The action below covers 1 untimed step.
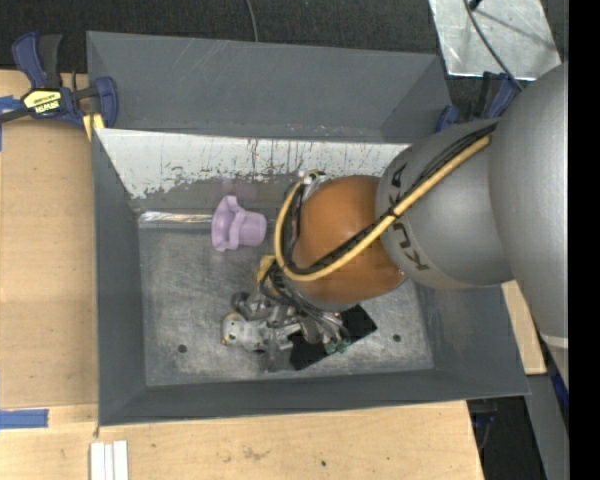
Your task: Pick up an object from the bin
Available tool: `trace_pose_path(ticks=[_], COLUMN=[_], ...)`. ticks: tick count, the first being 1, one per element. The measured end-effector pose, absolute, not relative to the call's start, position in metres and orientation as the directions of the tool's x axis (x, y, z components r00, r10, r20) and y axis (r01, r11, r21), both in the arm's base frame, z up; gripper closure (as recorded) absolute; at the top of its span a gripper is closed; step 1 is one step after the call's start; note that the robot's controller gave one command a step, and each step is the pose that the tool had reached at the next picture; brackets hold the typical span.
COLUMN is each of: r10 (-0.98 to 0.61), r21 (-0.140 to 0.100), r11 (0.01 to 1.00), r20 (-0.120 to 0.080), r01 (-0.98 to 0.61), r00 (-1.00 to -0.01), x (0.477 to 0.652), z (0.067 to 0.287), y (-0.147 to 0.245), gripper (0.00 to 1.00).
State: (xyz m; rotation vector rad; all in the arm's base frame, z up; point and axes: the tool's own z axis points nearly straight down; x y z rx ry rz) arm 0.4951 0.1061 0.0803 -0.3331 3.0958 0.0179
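The gripper (265,330) is down at the floor of the bin (120,298), near the middle of the front wall. Its metal parts show as a pale, cluttered cluster just above the floor. Whether it is open, closed or clamped on anything cannot be told, because the wrist hides much of the mechanism from above.

A black, flat, angular piece (358,322) lies just beside the gripper on its right, on the front right part of the floor. 1 corner of it juts out toward the right wall and another part shows below the mechanism, close to the front wall. It lies partly under the gripper's body, and contact between the 2 cannot be made out.

Directly above the gripper sits the rounded orange cover (340,233) on the wrist, with a yellow cable (420,193) and a black 1 looping round it. Behind that, the thick grey arm (480,208) reaches in over the right wall of the bin.

A lilac plastic piece (237,224), stubby with a flared end, lies on the floor toward the back, left of the orange cover and well apart from the gripper. Just left of it a pale shiny strip (175,218) runs along the foot of the back wall; what it is cannot be told.

The back wall is scratched and streaked down to bare metal.
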Motion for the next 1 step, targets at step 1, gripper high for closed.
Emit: trace_pose_path(ticks=[1], r10=[-0.147], r21=[0.0], r11=[0.989], r20=[-0.004], r01=[-0.147], r00=[-0.989], x=[0.491], z=[0.2238], y=[0.0933], gripper=[1.0])
